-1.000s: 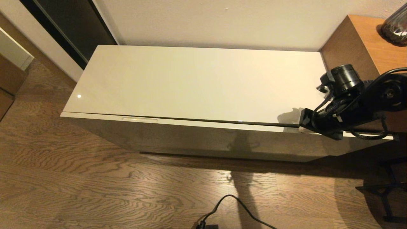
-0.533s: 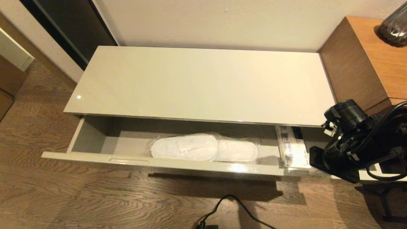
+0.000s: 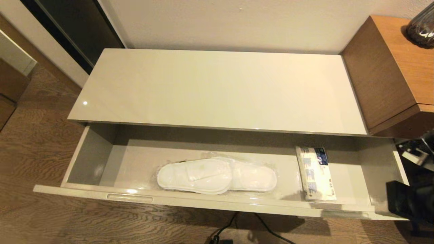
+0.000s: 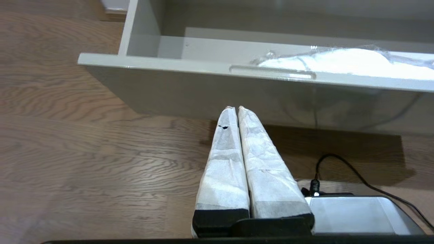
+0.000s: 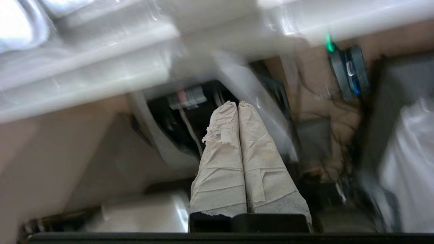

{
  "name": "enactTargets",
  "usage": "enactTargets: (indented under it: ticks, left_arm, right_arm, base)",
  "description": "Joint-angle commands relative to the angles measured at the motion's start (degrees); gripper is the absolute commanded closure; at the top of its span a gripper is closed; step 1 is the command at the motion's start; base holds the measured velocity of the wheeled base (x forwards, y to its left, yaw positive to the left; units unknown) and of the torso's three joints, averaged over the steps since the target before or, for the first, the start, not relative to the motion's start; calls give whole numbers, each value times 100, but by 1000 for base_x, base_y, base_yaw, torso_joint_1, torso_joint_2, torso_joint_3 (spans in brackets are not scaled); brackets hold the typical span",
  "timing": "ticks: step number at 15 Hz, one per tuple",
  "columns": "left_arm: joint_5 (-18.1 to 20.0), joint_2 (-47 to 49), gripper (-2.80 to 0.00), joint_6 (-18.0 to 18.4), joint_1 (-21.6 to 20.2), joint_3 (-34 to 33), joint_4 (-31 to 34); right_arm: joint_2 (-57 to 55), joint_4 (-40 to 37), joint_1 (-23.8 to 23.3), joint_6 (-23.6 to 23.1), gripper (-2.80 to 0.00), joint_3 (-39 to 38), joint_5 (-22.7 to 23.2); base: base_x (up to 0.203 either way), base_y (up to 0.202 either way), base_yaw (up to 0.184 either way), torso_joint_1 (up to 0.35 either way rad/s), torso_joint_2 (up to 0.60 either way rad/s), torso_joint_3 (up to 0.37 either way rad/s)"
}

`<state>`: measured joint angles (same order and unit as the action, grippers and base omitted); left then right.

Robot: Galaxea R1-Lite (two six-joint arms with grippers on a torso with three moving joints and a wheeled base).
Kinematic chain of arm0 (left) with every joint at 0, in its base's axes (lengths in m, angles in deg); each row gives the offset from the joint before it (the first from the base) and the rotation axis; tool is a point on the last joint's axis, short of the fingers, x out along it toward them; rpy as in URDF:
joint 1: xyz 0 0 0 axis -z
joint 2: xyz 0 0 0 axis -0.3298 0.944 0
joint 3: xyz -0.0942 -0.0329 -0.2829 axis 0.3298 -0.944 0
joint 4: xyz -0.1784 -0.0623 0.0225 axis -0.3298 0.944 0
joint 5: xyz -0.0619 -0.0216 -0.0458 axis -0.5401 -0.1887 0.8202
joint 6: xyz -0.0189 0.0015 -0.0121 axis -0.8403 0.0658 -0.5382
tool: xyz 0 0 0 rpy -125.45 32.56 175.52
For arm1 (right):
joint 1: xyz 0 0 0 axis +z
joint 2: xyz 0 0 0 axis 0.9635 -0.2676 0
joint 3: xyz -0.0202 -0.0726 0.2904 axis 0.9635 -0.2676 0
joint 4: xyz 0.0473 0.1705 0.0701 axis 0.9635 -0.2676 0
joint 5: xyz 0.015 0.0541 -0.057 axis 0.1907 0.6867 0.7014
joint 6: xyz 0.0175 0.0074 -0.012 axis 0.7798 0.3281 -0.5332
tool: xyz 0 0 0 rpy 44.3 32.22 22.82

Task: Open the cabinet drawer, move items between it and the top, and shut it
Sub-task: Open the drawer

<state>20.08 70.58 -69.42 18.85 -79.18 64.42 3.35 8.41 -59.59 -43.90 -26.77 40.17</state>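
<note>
Cabinet drawer point(image 3: 89, 159): pulled out below the top point(image 3: 217, 88). Contents: wrapped slippers point(image 3: 217, 175) at mid-drawer; tissue pack point(image 3: 316, 173) at the drawer's right end. Left gripper point(image 4: 236, 109): jaws together, held before the drawer front. Right gripper point(image 5: 237, 104): jaws together, nothing held.

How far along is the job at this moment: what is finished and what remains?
Done: the cabinet drawer stands pulled out. In hand: nothing; the left end effector and the right end effector are both shut and empty, below the drawer front. Left: the wrapped slippers and the tissue pack lie inside the drawer, the top holds no item, so moving items and closing remain.
</note>
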Motion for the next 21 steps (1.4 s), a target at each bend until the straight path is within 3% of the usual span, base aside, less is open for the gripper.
enactTargets:
  ticks: [1,4,7,10,13,17,19,21]
  left_arm:
    - [2,0,0,-2,-3,-1,1]
    - [2,0,0,-2,-3,-1,1]
    - [2,0,0,-2,-3,-1,1]
    - [2,0,0,-2,-3,-1,1]
    - [2,0,0,-2,-3,-1,1]
    - [2,0,0,-2,-3,-1,1]
    - [2,0,0,-2,-3,-1,1]
    - [2,0,0,-2,-3,-1,1]
  right_arm:
    - [1282,-770,55,16,0,-98,16]
    - [1908,-1378,74,-61,0,-153,-19]
    - [1910,-1284,73,-409,0,35,-44]
    - [1389,-1020,72,-1110,0,239,-20]
    - [-246,150,72,-1771,0,273,7]
    - [-2244,1599,79,-3733,0,279,50]
    - [-2351,1576,106,-4092,0,212,0]
    - [-2124,1144,487,-4062,0,174,-271]
  base:
    - [0,0,0,0,0,0]
    - [0,0,0,0,0,0]
    - [0,0,0,0,0,0]
    - [0,0,0,0,0,0]
    - [0,0,0,0,0,0]
    - [0,0,0,0,0,0]
    - [0,0,0,0,0,0]
    - [0,0,0,0,0,0]
